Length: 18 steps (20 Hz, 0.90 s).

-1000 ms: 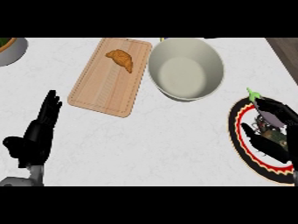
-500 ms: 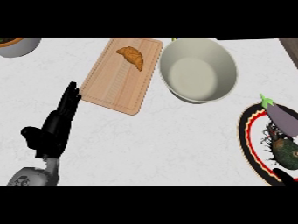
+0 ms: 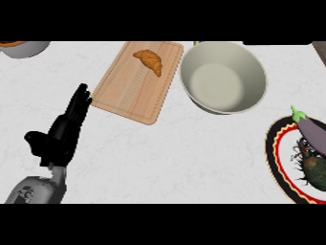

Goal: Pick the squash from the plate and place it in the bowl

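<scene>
On the plate (image 3: 277, 152): squash (image 3: 322, 173) beside eggplant (image 3: 315, 133)
Bowl (image 3: 223, 76): centre of tabletop (image 3: 165, 153)
Left hand (image 3: 61, 135): fingers straight, holding nothing

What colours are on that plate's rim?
The plate has a black rim with a red ring inside, best seen in the head view.

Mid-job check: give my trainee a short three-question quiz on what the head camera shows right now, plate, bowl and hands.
1. True or false: the squash already lies in the bowl.
2. What lies beside the squash on the plate? A) a croissant B) an eggplant C) a spoon
3. Which robot hand shows in the head view, and is it open or shut?

Key
1. False; it is on the plate.
2. B, the eggplant; the croissant lies on the cutting board.
3. The left robot hand, open, holding nothing; the right one is out of view.
</scene>
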Tool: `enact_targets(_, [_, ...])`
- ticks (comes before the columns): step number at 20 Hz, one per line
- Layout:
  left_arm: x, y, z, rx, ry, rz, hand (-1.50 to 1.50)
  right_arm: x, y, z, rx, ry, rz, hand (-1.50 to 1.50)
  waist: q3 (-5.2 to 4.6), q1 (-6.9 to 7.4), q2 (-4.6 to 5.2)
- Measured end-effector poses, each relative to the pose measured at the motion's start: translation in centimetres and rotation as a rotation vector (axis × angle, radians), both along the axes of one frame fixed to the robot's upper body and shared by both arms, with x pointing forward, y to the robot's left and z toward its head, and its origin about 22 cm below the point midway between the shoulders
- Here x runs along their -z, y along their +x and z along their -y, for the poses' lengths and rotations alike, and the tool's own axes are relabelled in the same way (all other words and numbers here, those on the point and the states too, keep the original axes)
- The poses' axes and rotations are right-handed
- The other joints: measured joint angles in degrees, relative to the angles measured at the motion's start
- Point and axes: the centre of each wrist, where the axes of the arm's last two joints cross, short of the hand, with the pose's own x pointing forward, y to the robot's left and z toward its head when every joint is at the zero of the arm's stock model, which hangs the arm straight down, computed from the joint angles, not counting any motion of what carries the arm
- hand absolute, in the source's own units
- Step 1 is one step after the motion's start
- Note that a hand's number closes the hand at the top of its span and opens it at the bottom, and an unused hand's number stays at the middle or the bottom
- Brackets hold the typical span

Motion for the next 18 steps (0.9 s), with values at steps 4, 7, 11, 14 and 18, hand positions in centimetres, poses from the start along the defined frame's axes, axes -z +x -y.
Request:
enact_targets(4, [0.1, 0.0, 0.3, 0.004, -0.005, -0.003, 0.0, -0.7, 0.7, 0.8, 0.003, 0.017, -0.153, -1.5, 0.04, 0.45, 0.06])
enact_targets(7, [0.0, 0.0, 0.9, 0.005, -0.005, -0.005, 0.0, -0.7, 0.8, 0.4, 0.001, 0.031, -0.255, -1.5, 0.05, 0.51, 0.05])
enact_targets(11, [0.3, 0.7, 1.1, 0.009, -0.003, -0.009, 0.0, 0.2, 1.5, 0.6, -0.006, 0.031, -0.356, -1.5, 0.08, 0.46, 0.06])
enact_targets(14, [0.3, 0.6, 0.6, 0.006, -0.003, -0.012, 0.0, 1.5, 1.4, 0.9, -0.024, 0.045, -0.382, -1.5, 0.09, 0.4, 0.01])
enact_targets(18, [0.0, 1.1, 1.0, 0.007, -0.007, -0.005, 0.0, 2.9, 1.2, 1.4, -0.047, 0.06, -0.391, -1.5, 0.11, 0.29, -0.02])
